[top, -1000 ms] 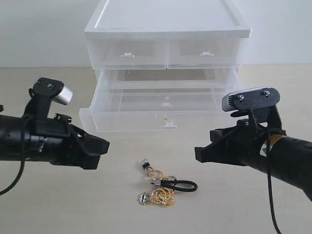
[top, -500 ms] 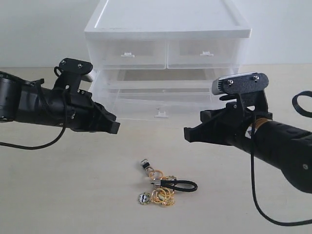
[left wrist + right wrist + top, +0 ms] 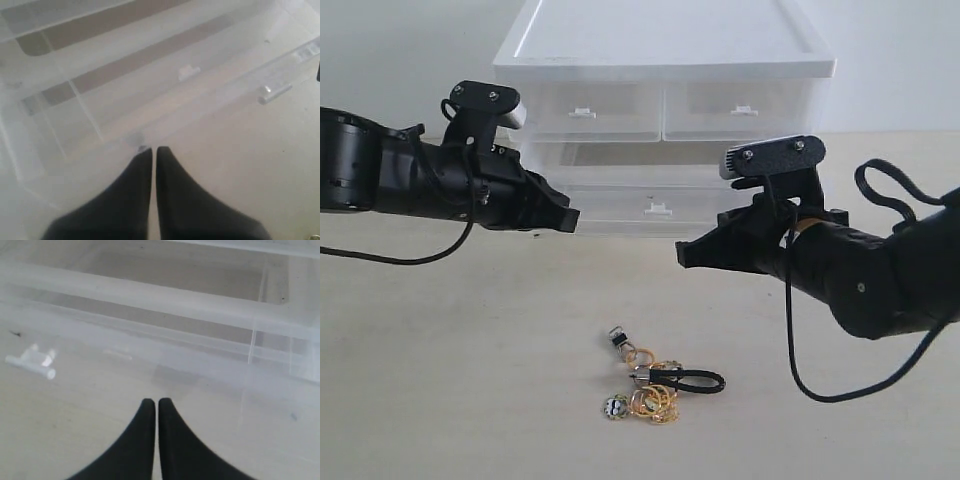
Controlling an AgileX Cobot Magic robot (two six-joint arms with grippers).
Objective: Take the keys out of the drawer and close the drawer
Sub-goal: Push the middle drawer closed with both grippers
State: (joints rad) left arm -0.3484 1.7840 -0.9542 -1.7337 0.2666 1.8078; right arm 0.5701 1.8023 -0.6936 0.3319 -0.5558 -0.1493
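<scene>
- Left arm's black pincer [image 3: 566, 218] reaches in from the left. In the left wrist view the pincer [image 3: 150, 150] has its two fingers pressed almost together with nothing between them.
- Its tip is right at the left part of the drawer front; can't tell if it touches.
- Translucent white plastic wide drawer with small white tab handle [image 3: 658, 209] sits under two half-width drawers in a white plastic drawer cabinet [image 3: 660, 50]. The front still stands out from the cabinet; the drawer is open.
- Bunch of gold-coloured key rings with silver clasps, round charm and black loop strap [image 3: 653, 398] lies on the pale beige worktop [image 3: 440, 350]. It is outside the drawer, in front of the cabinet, between the two arms and well apart from both pincers.
- Right arm's black pincer [image 3: 684, 256] comes in from the right, tip near the drawer front, right of the tab.
- In the right wrist view this pincer [image 3: 152, 402] is also closed to a thin slit and holds nothing.
</scene>
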